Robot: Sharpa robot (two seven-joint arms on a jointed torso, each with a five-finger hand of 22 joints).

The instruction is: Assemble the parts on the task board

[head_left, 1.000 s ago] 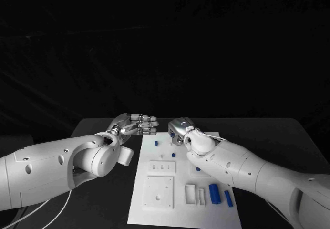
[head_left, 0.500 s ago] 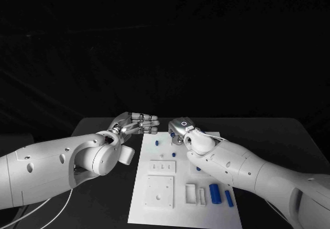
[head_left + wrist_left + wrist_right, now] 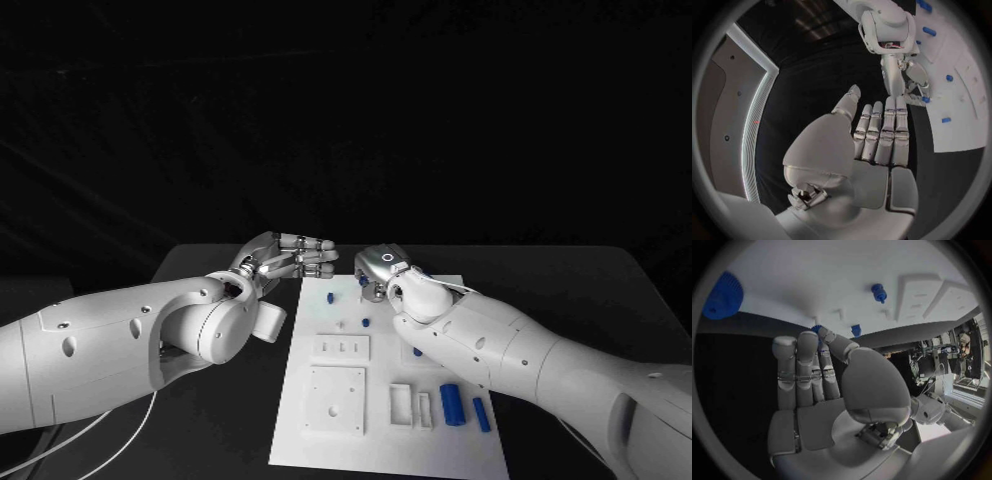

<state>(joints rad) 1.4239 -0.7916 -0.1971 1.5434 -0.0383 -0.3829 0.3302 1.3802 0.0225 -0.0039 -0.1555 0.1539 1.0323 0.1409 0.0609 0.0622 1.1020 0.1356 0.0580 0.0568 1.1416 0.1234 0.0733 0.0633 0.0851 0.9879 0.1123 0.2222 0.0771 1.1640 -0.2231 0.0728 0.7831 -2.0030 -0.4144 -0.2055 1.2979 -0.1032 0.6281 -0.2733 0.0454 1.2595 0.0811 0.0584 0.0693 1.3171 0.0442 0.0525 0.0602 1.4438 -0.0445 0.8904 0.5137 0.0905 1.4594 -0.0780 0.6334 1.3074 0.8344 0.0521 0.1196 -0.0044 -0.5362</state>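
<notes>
The right robot hand, fingers pinching a small blue plastic part at the flat white task board's far edge, could fumble it, while the left robot hand hovers empty, fingers straight together.

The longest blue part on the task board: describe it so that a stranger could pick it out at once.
Start at the white task board in the middle of the black table. Go to its near right corner, beside the right arm, where two blue parts lie side by side. The longest blue part is the thicker cylinder on the left; its neighbour, the slim blue part, is narrower.
</notes>
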